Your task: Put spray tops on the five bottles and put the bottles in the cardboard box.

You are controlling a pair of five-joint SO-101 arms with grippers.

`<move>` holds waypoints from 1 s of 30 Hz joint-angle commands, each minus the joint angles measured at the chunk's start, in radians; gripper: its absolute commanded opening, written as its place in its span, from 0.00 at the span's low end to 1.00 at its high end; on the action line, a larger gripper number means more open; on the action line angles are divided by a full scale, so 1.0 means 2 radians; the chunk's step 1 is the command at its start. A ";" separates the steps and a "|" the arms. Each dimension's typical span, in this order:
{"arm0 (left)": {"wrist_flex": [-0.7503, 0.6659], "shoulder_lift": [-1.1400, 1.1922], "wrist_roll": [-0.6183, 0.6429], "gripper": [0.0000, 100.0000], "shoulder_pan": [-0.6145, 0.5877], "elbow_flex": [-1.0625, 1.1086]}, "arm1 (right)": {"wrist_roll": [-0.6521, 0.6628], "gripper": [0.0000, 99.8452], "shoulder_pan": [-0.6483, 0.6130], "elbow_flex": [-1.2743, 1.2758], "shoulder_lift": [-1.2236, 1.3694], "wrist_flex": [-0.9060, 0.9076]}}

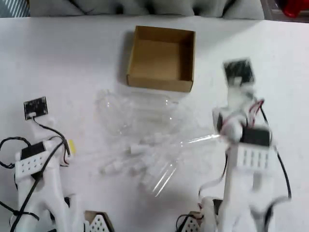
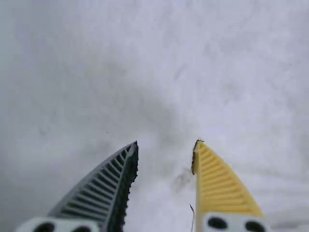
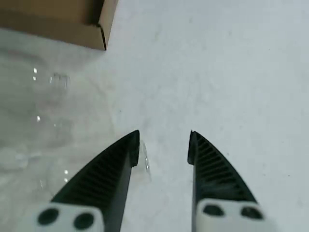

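Right at the centre of the high view we see the clear bottles lying on their sides in a loose heap on the white table. They overlap so much that we cannot count them. Just past the heap, toward 6 o'clock, the spray tops lie scattered with their white heads and thin tubes pointing various ways. Some touch the bottles, and none that we can make out is fitted to a bottle neck. At 12 o'clock from the heap and just beside it stands the cardboard box, open at the top with its brown floor bare. At 3 to 4 o'clock stands the right arm, close to the edge of the heap. In its wrist view the right gripper is spread apart with nothing between its two dark fingers and bare table under them. The bottles lie faintly off to one side of it, and a corner of the cardboard box sits farther off. A thin clear piece lies just beside one finger, though we cannot tell what it is. At 8 o'clock, well apart from the heap, stands the left arm. The left gripper is likewise released, with one grey finger and one yellow finger parted over bare table and gripping nothing.
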 commanded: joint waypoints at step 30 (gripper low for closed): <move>-0.018 -0.017 -0.005 0.18 -0.003 0.002 | -0.150 0.13 -0.112 -0.849 0.836 0.083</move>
